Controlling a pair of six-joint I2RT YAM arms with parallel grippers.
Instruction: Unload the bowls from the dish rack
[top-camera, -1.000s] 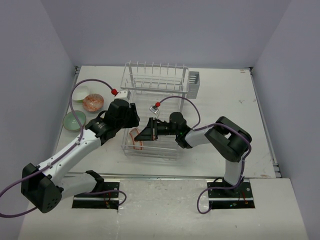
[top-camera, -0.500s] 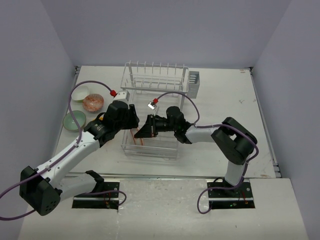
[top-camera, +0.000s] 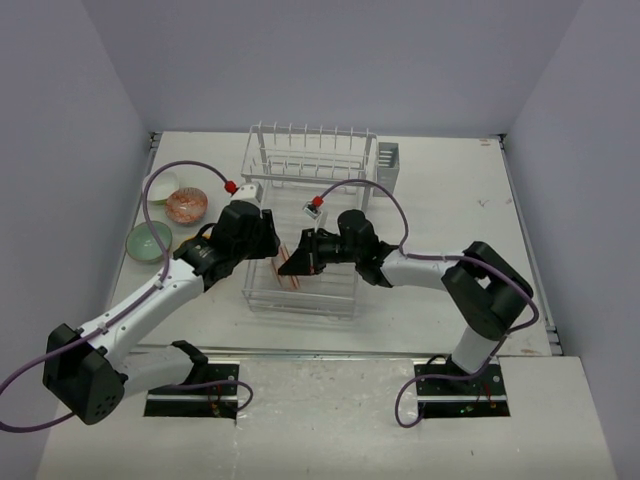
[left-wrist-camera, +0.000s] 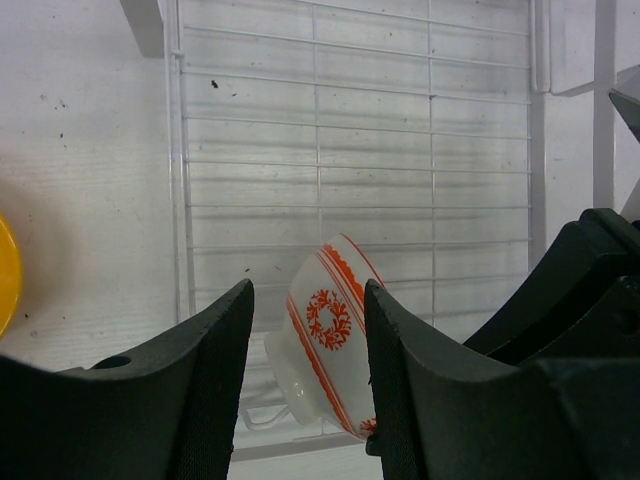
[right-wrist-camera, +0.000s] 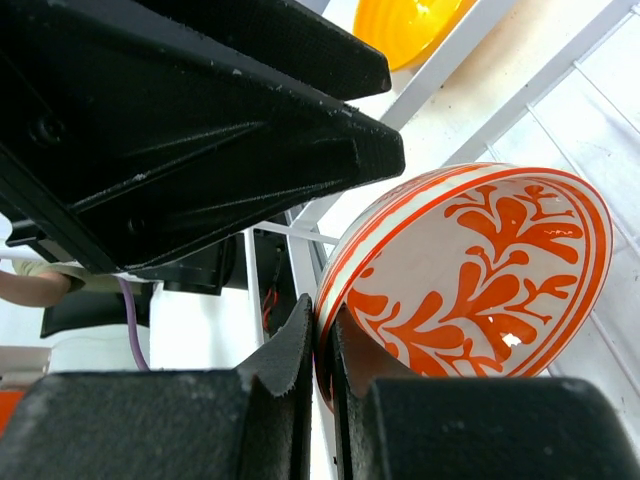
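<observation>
The white bowl with the orange-red pattern (right-wrist-camera: 480, 270) is held on edge over the lower tray of the white wire dish rack (top-camera: 330, 300). My right gripper (right-wrist-camera: 322, 325) is shut on its rim, one finger inside and one outside. In the top view my right gripper (top-camera: 300, 258) reaches in from the right. My left gripper (left-wrist-camera: 308, 290) is open and near the same bowl (left-wrist-camera: 335, 330); its right finger is clear of the bowl's wall and a gap shows on the left. In the top view my left gripper (top-camera: 268, 243) is at the rack's left side.
Three bowls lie on the table left of the rack: a pale one (top-camera: 160, 187), an orange-toned one (top-camera: 186, 206) and a mint green one (top-camera: 148, 240). An orange-yellow bowl shows at the left wrist view's edge (left-wrist-camera: 5, 270). The grey cutlery holder (top-camera: 388, 165) hangs at the rack's back right.
My right gripper has carried the patterned bowl a little to the right in the top view. My left gripper has shifted slightly and now has its open fingers near the bowl.
</observation>
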